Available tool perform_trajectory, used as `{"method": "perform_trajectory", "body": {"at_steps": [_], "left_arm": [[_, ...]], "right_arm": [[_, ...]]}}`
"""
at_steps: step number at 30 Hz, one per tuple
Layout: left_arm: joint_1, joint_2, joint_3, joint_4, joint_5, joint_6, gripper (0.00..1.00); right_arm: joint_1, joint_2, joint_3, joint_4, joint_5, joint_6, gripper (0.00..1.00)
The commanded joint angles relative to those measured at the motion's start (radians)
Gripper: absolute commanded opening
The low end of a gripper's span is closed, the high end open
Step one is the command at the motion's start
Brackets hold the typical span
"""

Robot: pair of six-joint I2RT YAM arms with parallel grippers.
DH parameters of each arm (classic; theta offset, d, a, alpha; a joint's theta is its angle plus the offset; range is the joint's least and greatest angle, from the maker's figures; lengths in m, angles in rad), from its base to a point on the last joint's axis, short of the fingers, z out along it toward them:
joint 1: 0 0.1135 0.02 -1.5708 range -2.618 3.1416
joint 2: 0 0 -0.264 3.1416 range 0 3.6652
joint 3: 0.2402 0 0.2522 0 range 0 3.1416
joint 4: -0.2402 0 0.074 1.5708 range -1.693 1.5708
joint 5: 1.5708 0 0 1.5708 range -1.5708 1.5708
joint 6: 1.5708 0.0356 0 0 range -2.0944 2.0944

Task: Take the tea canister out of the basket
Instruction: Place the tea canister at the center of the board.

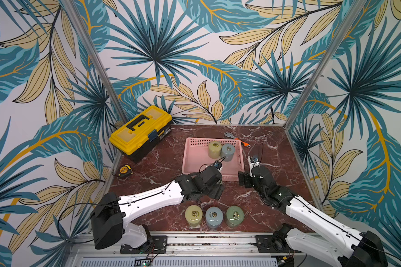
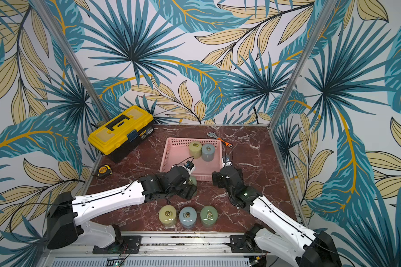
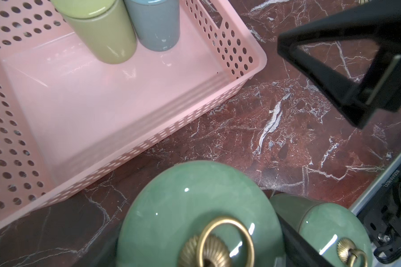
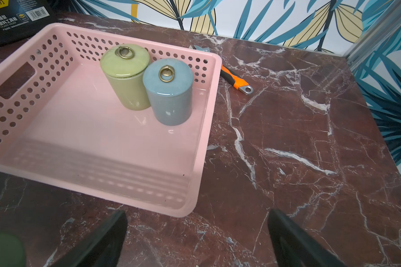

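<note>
Marble tabletop (image 1: 167, 161) | green tea canister (image 3: 183, 196) out of basket (image 3: 148, 143), just outside its near wall, grasped by left gripper (image 3: 199, 240) | judged to-do: set down, let go | yellow-green canister (image 4: 125, 78) and blue canister (image 4: 169, 92) stand in basket's far-right corner | right gripper (image 4: 198, 222) spread, empty

green canister (image 3: 171, 196) in the left gripper (image 3: 199, 241); beyond it, pink hole-dotted basket (image 3: 229, 41), olive canister (image 3: 102, 34), grey-blue canister (image 3: 155, 25); red-brown white-veined table (image 3: 264, 138).
</note>
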State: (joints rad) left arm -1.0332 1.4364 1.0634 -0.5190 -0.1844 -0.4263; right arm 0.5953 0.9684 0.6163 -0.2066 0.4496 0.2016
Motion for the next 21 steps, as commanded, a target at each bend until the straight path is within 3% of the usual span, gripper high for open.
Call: {"method": "perform_trajectory", "body": {"at_steps": [1,21], "left_arm": [[-0.01,-0.003,-0.04,0.116,-0.032,-0.037,0.51],[-0.026,0.077,-0.098,0.178,-0.057,-0.08,0.51]], "right_arm": [[-0.002,-0.019,-0.027,0.016,0.024,0.011,0.99],[-0.002,-0.028,-0.029,0.013,0.026,0.012,0.99]]}}
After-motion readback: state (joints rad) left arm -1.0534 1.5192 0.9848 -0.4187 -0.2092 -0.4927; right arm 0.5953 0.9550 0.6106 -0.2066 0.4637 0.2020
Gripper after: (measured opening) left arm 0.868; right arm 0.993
